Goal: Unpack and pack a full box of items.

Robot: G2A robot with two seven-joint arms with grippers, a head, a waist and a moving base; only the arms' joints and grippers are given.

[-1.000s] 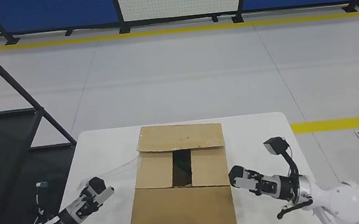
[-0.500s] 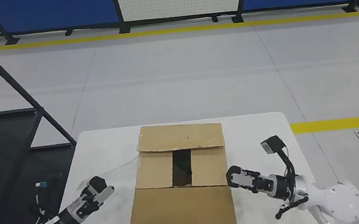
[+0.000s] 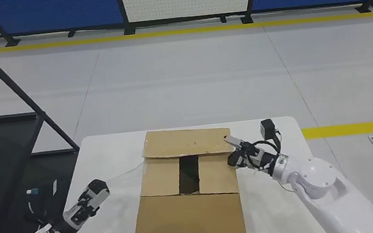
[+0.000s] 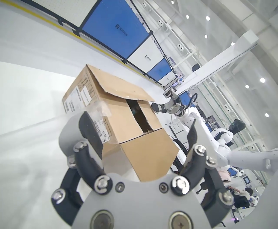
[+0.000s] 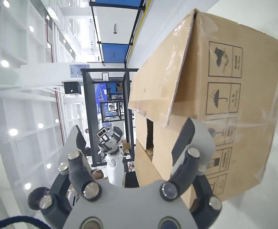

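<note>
The right jaws had been carried from beside the right wall of the brown cardboard box (image 3: 159,177) up to the right end of its far outer flap (image 3: 188,142). The left jaws had been shifted only slightly, near the left front edge of the white table (image 3: 109,159). The box was left at the table's middle, its inner flaps nearly shut over a dark slit (image 3: 189,176), so unpacking was judged barely begun. The right jaws were spread wide and empty, the flap's corner just beside them; contact could not be told. The left jaws were likewise spread and empty, well apart from the box.
</note>
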